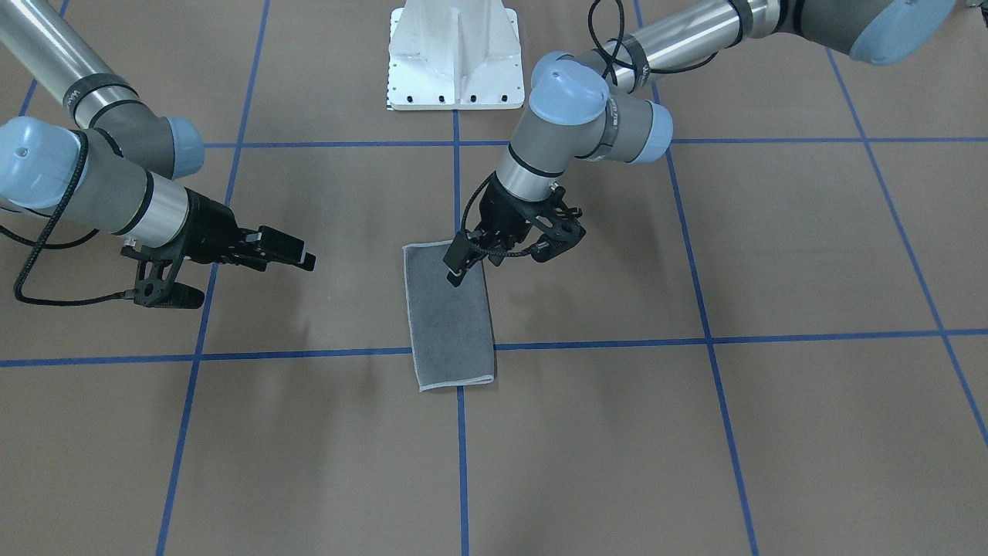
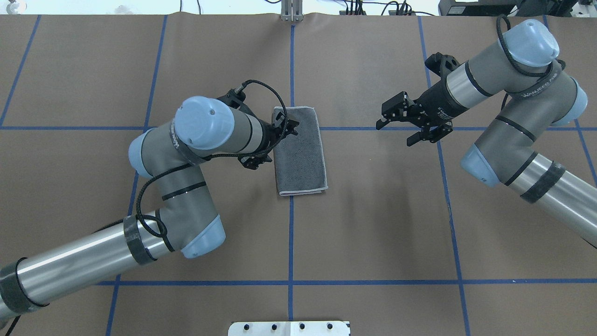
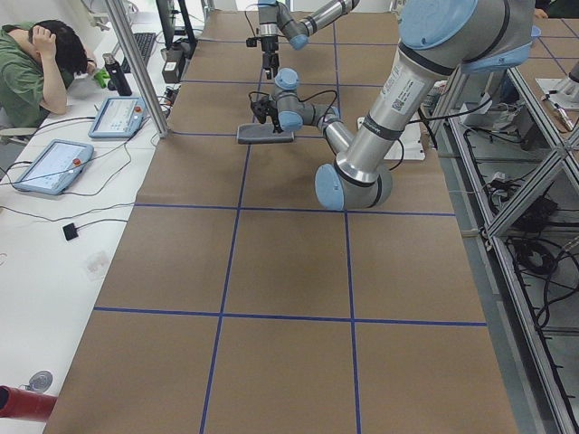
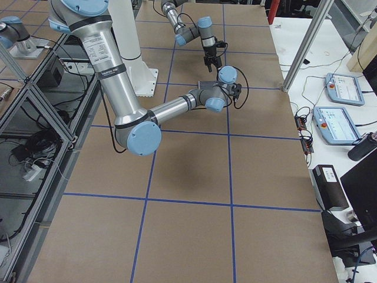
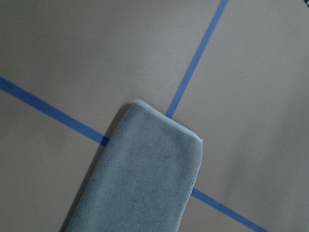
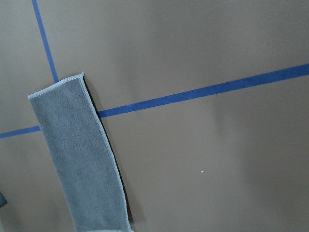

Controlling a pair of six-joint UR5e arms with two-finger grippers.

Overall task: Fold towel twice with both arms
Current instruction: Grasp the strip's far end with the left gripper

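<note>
On the table (image 1: pixel 695 463), folded towel (image 1: pixel 451 324) lies flat; left gripper (image 1: pixel 459 270) above it, right gripper (image 1: pixel 297 255) well apart, both open and empty.

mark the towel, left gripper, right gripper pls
towel (image 2: pixel 300 154), overhead view, middle of its grey top face.
left gripper (image 1: pixel 503 256), front-facing view, midway between its fingertips.
right gripper (image 2: pixel 397 128), overhead view, midway between its fingertips.
</note>
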